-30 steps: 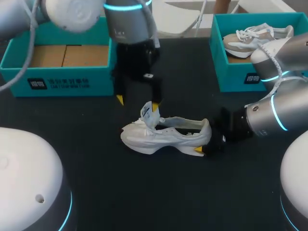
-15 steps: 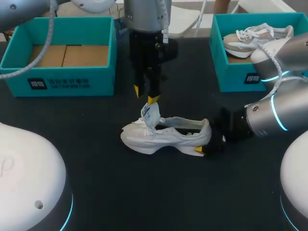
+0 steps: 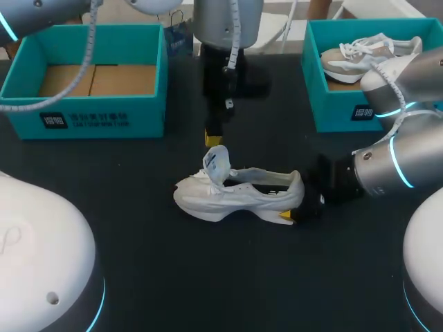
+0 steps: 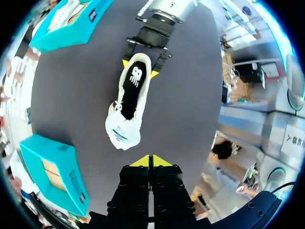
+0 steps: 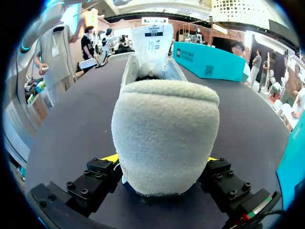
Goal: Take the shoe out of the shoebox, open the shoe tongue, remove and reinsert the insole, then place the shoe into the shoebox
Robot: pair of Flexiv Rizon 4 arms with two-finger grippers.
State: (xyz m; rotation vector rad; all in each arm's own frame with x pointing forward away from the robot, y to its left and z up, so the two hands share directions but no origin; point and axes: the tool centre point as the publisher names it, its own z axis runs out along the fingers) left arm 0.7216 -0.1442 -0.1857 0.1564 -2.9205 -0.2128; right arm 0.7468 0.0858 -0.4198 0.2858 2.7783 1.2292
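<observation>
A white shoe (image 3: 239, 196) lies on its sole in the middle of the black table (image 3: 138, 263), its tongue (image 3: 216, 164) standing up. My left gripper (image 3: 214, 140) hangs just above the tongue, shut and holding nothing. In the left wrist view its joined yellow tips (image 4: 149, 161) point down at the shoe (image 4: 127, 102), whose black insole (image 4: 131, 88) shows. My right gripper (image 3: 293, 206) grips the heel from both sides. The right wrist view has the fuzzy heel (image 5: 164, 133) pressed between the fingers of the right gripper (image 5: 162, 160).
An empty teal shoebox (image 3: 83, 111) with a cardboard floor stands at the back left. A second teal box (image 3: 346, 111) at the back right holds another shoe (image 3: 367, 54). Both boxes, the near one (image 4: 52, 176) and the far one (image 4: 66, 26), are to the left of the shoe in the left wrist view.
My left gripper has closed from wide open and moved up and to the right, off the tongue. The tongue stays raised. The right arm and the shoe have not moved.
</observation>
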